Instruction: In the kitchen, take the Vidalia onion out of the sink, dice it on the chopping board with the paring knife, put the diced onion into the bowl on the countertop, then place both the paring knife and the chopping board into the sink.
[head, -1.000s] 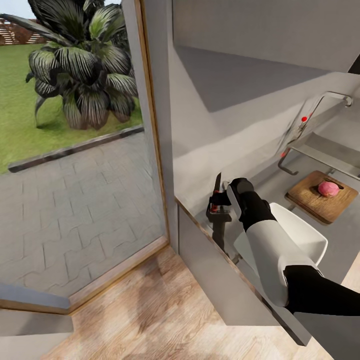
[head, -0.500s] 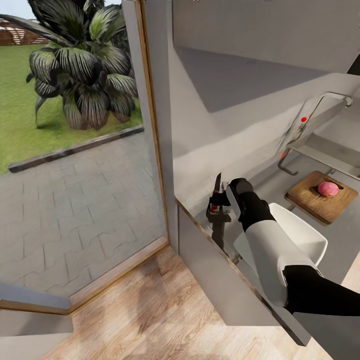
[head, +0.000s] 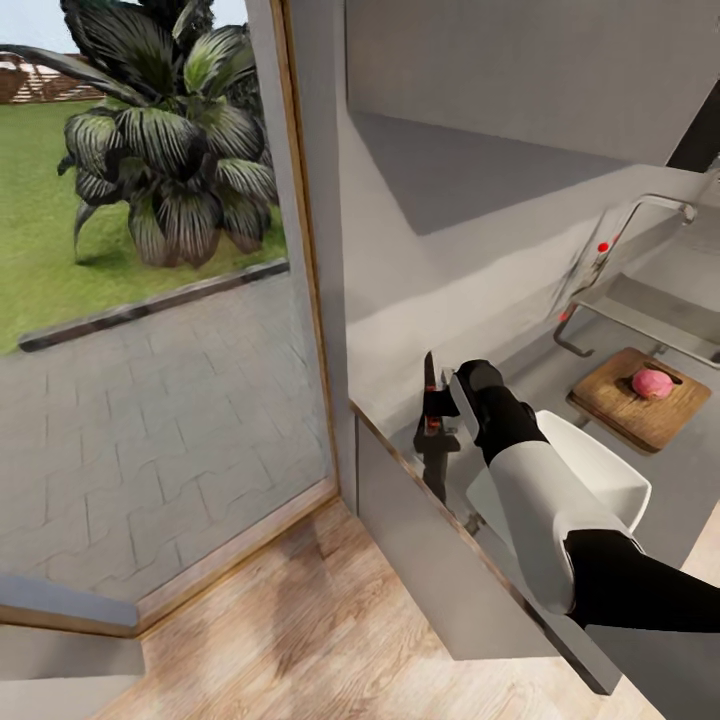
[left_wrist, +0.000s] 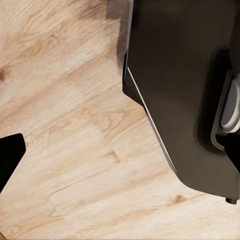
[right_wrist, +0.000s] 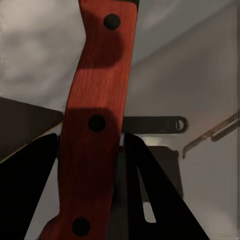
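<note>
Your right gripper (head: 436, 408) fingers clamp the paring knife (head: 431, 385) upright at the tabletop's left end; carry it right, blade up, to the Vidalia onion (head: 651, 382) on the chopping board (head: 640, 397). Left fingers' state can't be told.

From the head we look down across the tabletop (head: 560, 380) corner and glass door (head: 150, 330). Our left wrist camera faces the wooden floor (left_wrist: 65, 150). Our right wrist camera sits tight against the paring knife (right_wrist: 95, 125), shared with the head view.
</note>
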